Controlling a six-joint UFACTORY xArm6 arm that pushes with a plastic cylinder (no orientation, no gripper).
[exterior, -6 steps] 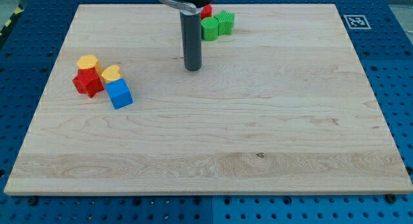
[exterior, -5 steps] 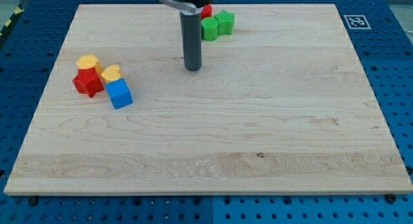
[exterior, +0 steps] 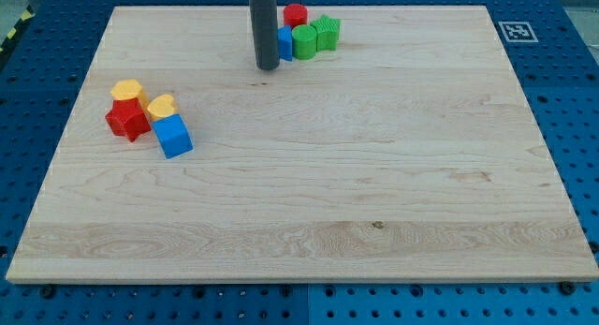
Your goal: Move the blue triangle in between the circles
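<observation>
Camera view: my tip (exterior: 267, 66), a bare dark rod with no claw to open or close, rests on the wooden board (exterior: 374, 175) just left of the small blue triangle block (exterior: 284, 42), apparently touching it. Right of it sit the red cylinder (exterior: 296, 14), green cylinder (exterior: 304, 40) and a green block (exterior: 326, 32). Judged progress: the triangle is adjacent to both circles but not yet between them.

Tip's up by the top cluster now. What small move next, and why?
Probably ease my tip toward the view's right, against the blue block. That block, partly hidden by the rod, sits just right of the tip, beside the green circle and below the red circle. A short nudge should start it toward the gap between them.
</observation>
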